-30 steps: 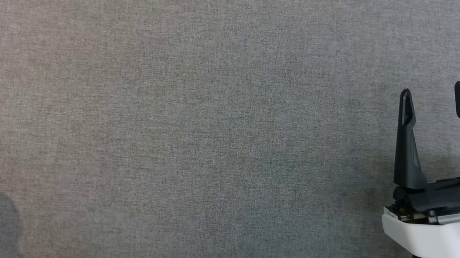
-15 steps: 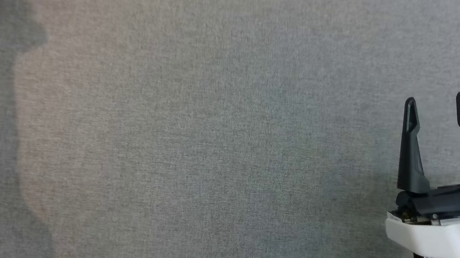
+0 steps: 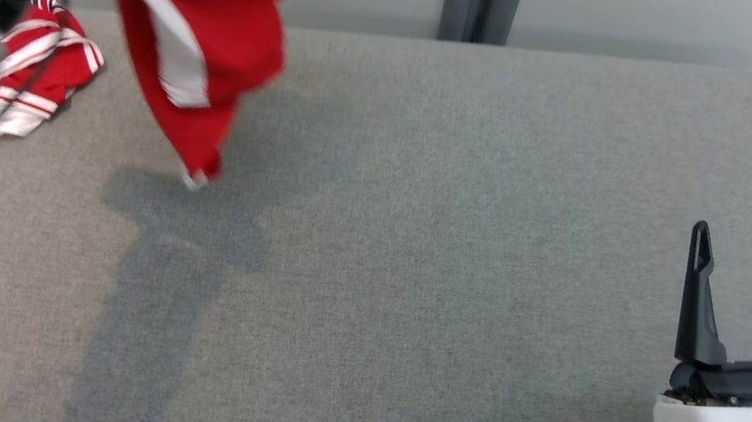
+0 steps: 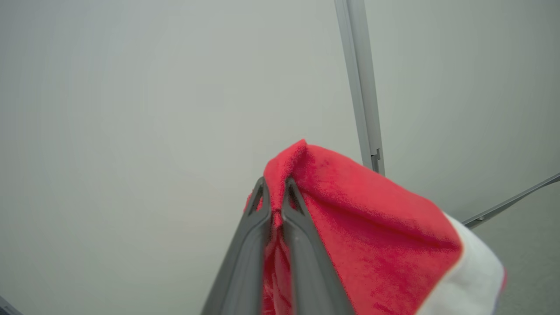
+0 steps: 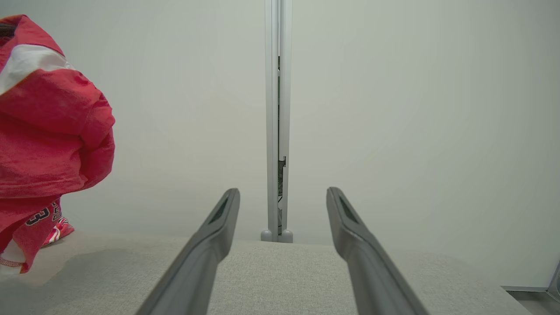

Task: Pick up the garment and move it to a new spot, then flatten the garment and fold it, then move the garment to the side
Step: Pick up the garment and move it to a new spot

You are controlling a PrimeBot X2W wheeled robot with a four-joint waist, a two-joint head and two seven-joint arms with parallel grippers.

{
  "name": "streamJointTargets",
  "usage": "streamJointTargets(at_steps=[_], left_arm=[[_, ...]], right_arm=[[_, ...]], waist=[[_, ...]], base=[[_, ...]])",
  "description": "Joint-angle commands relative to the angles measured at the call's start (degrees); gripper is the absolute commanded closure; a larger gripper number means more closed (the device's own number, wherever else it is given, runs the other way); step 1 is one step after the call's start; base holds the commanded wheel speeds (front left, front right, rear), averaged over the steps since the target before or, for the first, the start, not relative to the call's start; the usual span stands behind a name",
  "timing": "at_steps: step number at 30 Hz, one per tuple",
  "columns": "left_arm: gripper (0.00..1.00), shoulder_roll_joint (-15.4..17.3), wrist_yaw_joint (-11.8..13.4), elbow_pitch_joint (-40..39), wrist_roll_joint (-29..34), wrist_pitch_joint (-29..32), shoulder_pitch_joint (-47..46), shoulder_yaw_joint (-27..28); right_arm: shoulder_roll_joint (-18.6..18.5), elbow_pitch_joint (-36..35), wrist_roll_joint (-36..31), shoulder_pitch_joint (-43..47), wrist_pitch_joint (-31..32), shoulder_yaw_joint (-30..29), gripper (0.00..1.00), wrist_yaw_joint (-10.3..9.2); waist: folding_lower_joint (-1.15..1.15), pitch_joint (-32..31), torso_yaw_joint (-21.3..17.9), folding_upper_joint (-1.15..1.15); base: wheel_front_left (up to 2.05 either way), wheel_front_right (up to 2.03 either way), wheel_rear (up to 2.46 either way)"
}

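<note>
Head view: the red-and-white garment (image 3: 216, 27) hangs above the far left of the grey table (image 3: 452, 253), while the right gripper (image 3: 737, 229) hovers at near right, fingers spread and empty. Left wrist view: the left gripper (image 4: 275, 183) pinches a red fold between closed fingers — the pick-up-and-move step, by the look of it. Right wrist view: the garment dangles at left, hem near the table — next it likely needs lowering onto open table for flattening.
</note>
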Motion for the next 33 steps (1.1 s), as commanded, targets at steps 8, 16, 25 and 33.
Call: streamJointTargets(at_steps=[8,16,25,33], left_arm=[[1.0,-6.96,-0.04,-10.38,-7.18,-0.26,10.63,-6.05],[1.0,-14.8,2.08,-11.24,-13.26,-5.88,26.06,-6.58],[1.0,-17.83,3.84,-5.22,-14.33,-10.61,34.19,-10.32],[0.15,-18.38,4.18,-0.1,-15.66,-13.06,36.32,-13.88]], right_arm=[[-0.31,0.86,1.69,4.28,-0.04,-0.99,0.0,0.03],[-0.31,2.06,2.88,6.56,-0.04,-0.45,0.0,0.03],[-0.32,3.01,2.88,6.48,-0.04,1.27,0.0,0.03],[-0.32,4.5,2.74,6.87,-0.04,2.09,0.0,0.03]], waist=[[0.0,-6.78,-1.9,0.0],[0.0,-7.07,-4.3,0.0],[0.0,-5.91,-7.33,0.0],[0.0,-5.67,-8.99,0.0]], base=[[0.0,0.0,0.0],[0.0,0.0,0.0],[0.0,0.0,0.0],[0.0,0.0,0.0]])
